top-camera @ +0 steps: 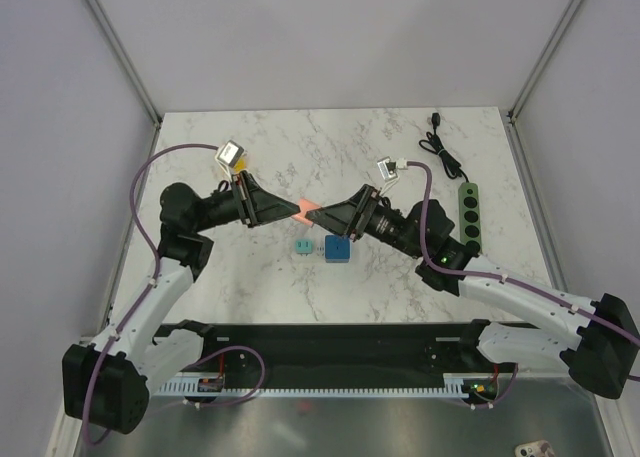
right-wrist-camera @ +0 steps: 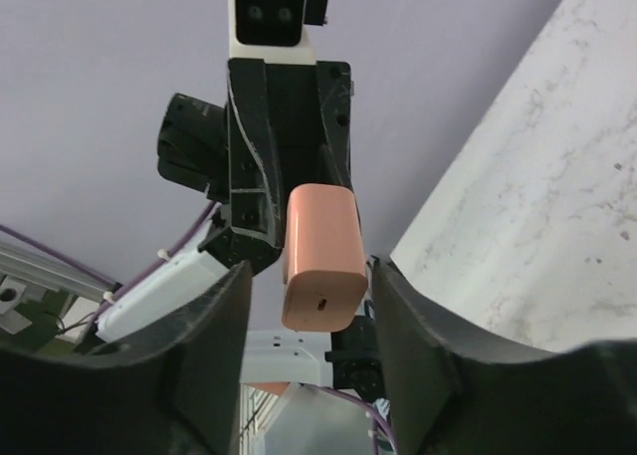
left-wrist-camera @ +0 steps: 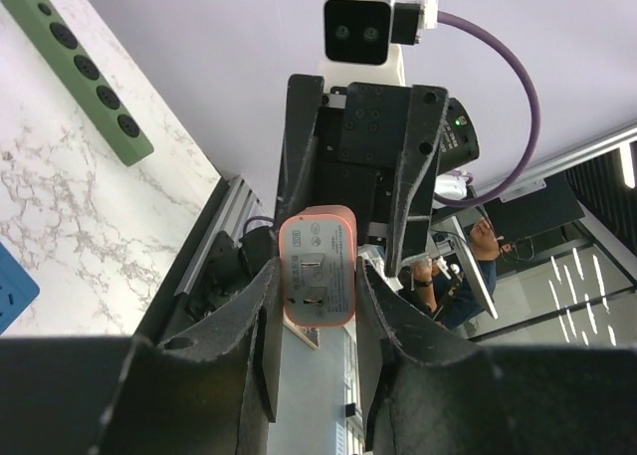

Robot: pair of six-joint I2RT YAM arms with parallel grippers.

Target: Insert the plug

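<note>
An orange-pink plug [top-camera: 303, 212] hangs in the air above the middle of the table, between the two grippers' tips. My left gripper [top-camera: 291, 213] is shut on it. In the left wrist view the plug [left-wrist-camera: 317, 266] is pinched between both fingers and its prong face points at the camera. My right gripper [top-camera: 317, 216] faces it from the other side. In the right wrist view the plug [right-wrist-camera: 320, 256] shows its port end between the right gripper's [right-wrist-camera: 311, 276] open fingers, with a gap on each side. A green power strip [top-camera: 468, 212] lies flat at the right of the table.
A blue cube [top-camera: 338, 248] and a small teal block [top-camera: 299, 247] sit on the marble table [top-camera: 300, 142] just below the grippers. A black cable [top-camera: 441, 149] runs from the strip toward the back right corner. Walls close in the back and both sides.
</note>
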